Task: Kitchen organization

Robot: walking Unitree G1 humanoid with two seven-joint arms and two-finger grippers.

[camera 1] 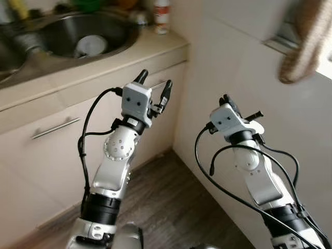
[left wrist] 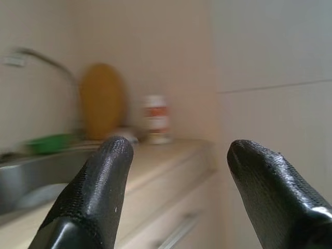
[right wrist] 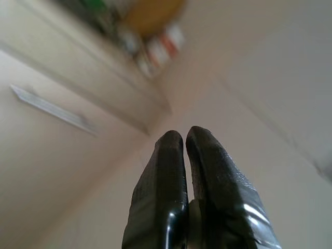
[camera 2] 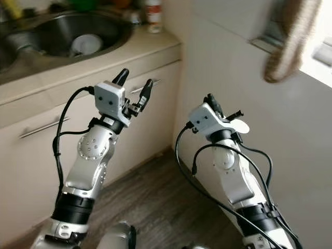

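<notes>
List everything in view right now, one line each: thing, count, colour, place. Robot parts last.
Sink: one, steel, set in the countertop.
White dish: one, inside the sink.
Bottle: one, white with red label, on the counter's corner by the wall.
Countertop: one, beige, above the cabinets.
Drawer handles: two, silver, on the cabinet fronts.
Towel: one, tan, hanging at the upper right.
Floor: grey wood.
Left gripper: open, raised before the cabinet.
Right gripper: shut, near the wall.
</notes>
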